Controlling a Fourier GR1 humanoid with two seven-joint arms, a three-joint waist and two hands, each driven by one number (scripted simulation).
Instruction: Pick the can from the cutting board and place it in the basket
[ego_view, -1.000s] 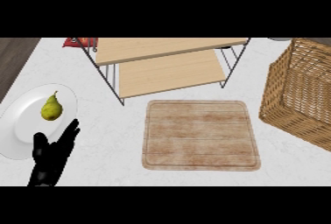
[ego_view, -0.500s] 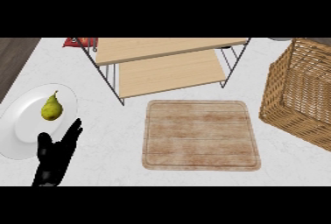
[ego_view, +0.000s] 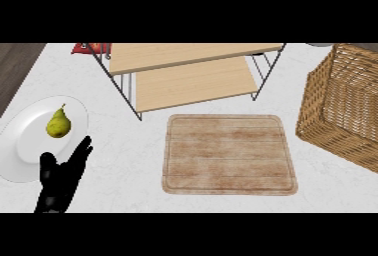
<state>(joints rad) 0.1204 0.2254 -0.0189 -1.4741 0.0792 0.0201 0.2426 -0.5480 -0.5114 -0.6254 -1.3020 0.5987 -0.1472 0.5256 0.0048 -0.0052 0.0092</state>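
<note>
Head view. The cutting board (ego_view: 229, 154) lies flat at the centre of the frame on the white counter (ego_view: 148, 195); its wooden top is bare, and the can shows nowhere in this view, so its place cannot be told. The wicker basket (ego_view: 344, 102) stands at the right edge, just beside the board's upper right corner; its inside is cut off by the frame edge and cannot be inspected.

A wire rack with two wooden shelves (ego_view: 193, 70) occupies the upper middle, behind the board. A white plate (ego_view: 29, 150) sits at the left edge, carrying one green pear (ego_view: 57, 123), stem upward in the frame.

The left hand (ego_view: 59, 182) shows at lower left, resting with fingers straight and close together, pointing toward the upper right, its fingertips overlapping the plate's lower right rim. It holds nothing. The right hand appears nowhere in the frame
</note>
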